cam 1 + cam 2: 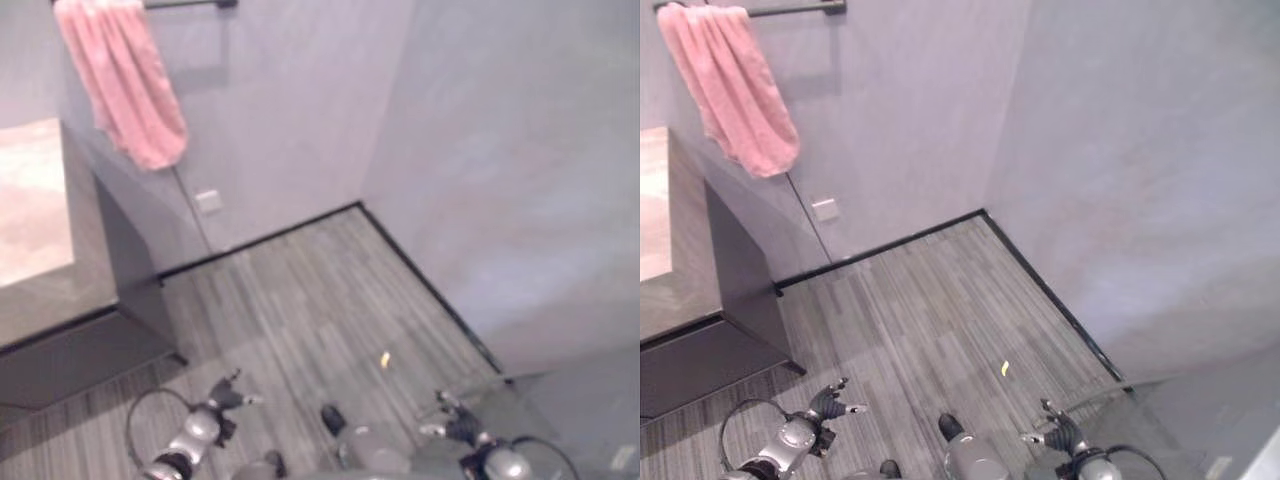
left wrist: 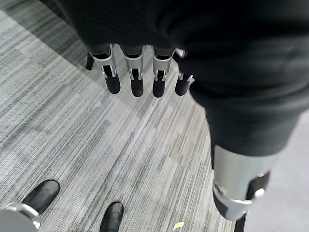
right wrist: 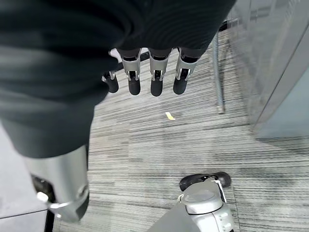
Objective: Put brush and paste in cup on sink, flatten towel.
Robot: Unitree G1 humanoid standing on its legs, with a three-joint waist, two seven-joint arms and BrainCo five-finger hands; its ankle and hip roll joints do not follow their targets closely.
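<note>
1. The left hand (image 1: 225, 397) hung low over the striped floor (image 1: 300, 300), fingers straight and relaxed, holding nothing.
2. The right hand (image 1: 452, 418) did likewise.
3. The pink towel (image 1: 125, 80) hung bunched on a wall rail (image 1: 190, 4), beside the counter (image 1: 40, 240).

left hand (image 2: 137, 67): silver fingers with dark rounded tips, narrow dark slots along each
left thumb (image 2: 240, 186): thick silver cylinder, dark inset, small round silver stud
right hand (image 3: 152, 72): matching silver fingers, dark tips
right thumb (image 3: 63, 181): silver barrel, dark end
covers: black ribbed fabric over hand backs and wrists
forearms: silver-grey, rounded segments, lower edge of the eye views
</note>
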